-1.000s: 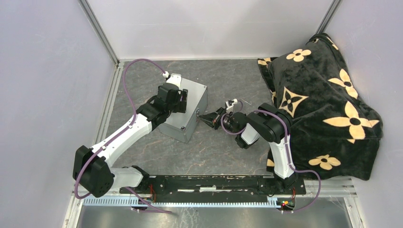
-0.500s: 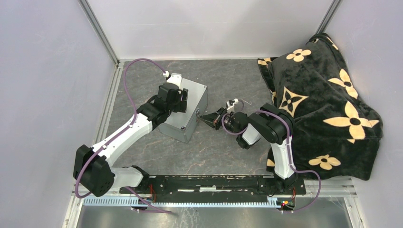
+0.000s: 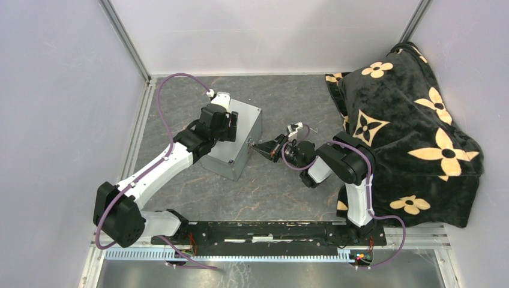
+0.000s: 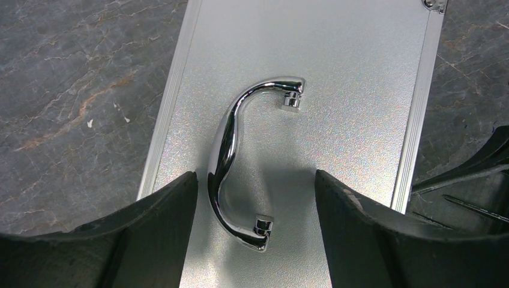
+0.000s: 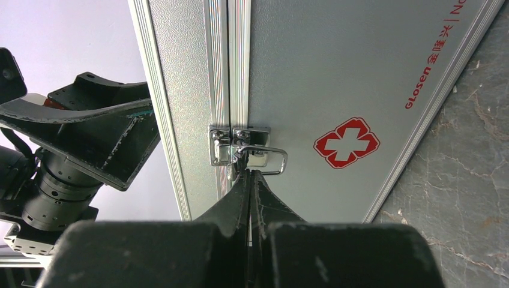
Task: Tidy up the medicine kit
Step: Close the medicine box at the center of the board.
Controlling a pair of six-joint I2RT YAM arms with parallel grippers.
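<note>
The medicine kit [image 3: 240,141] is a silver metal case standing left of centre on the dark stone table, its lid down. My left gripper [image 3: 231,127] hangs over the lid, open. In the left wrist view its fingers [image 4: 162,222] straddle the near end of the chrome handle [image 4: 231,156] without touching it. My right gripper [image 3: 257,147] is shut, and its tips [image 5: 249,173] press against the front latch [image 5: 243,144], just under its wire loop. A red cross sticker [image 5: 347,142] sits beside the latch.
A black blanket with beige flowers [image 3: 414,120] covers a bulky heap at the right side. Grey walls and metal frame posts close in the table. The arms' base rail [image 3: 264,231] runs along the near edge.
The right arm's wrist and elbow have shifted slightly, with its shut tips staying at the latch. The left gripper has hardly moved over the lid.
</note>
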